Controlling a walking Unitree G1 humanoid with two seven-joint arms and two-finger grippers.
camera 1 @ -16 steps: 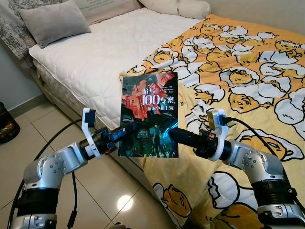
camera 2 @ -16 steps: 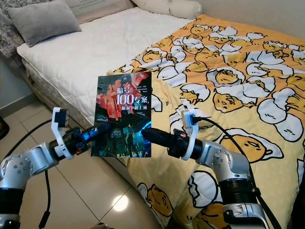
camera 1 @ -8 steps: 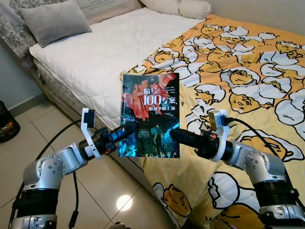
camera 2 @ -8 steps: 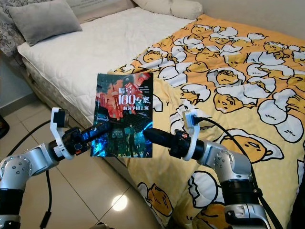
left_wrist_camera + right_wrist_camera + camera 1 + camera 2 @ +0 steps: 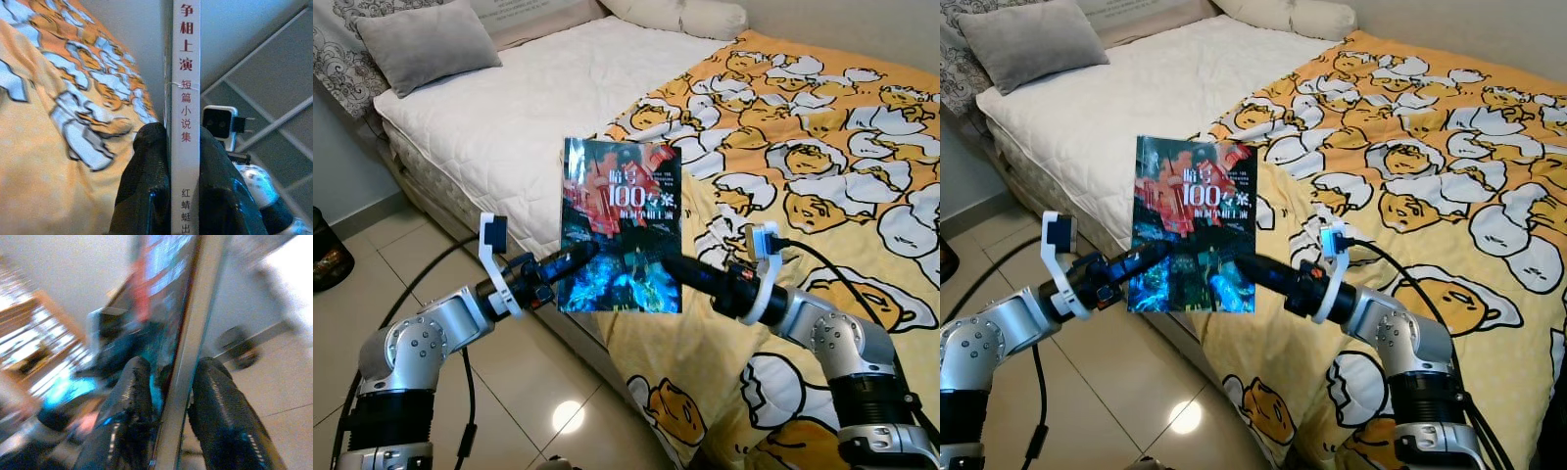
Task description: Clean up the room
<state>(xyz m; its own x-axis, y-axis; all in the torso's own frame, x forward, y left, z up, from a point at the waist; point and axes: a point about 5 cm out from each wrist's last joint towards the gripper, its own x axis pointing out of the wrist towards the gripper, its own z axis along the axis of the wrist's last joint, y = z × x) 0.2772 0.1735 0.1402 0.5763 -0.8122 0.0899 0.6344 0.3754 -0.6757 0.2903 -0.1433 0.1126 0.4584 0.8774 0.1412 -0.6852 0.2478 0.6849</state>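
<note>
Left gripper (image 5: 576, 258) and right gripper (image 5: 677, 267) clamp book (image 5: 622, 225)

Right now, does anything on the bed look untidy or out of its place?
Yes. The yellow blanket lies bunched over one side of the bed, its edge hanging toward the floor, leaving the white mattress bare. The book is off the bed, held upright between the left tool and right tool.

The book (image 5: 621, 228) stands upright between the two claws, the left claw (image 5: 576, 258) at its 8 o'clock edge, the right claw (image 5: 677, 266) at 4 o'clock. Behind lies the bed (image 5: 509, 117), with a pillow (image 5: 426, 43) at 10 o'clock and the blanket (image 5: 803, 147) toward 2 o'clock.
</note>
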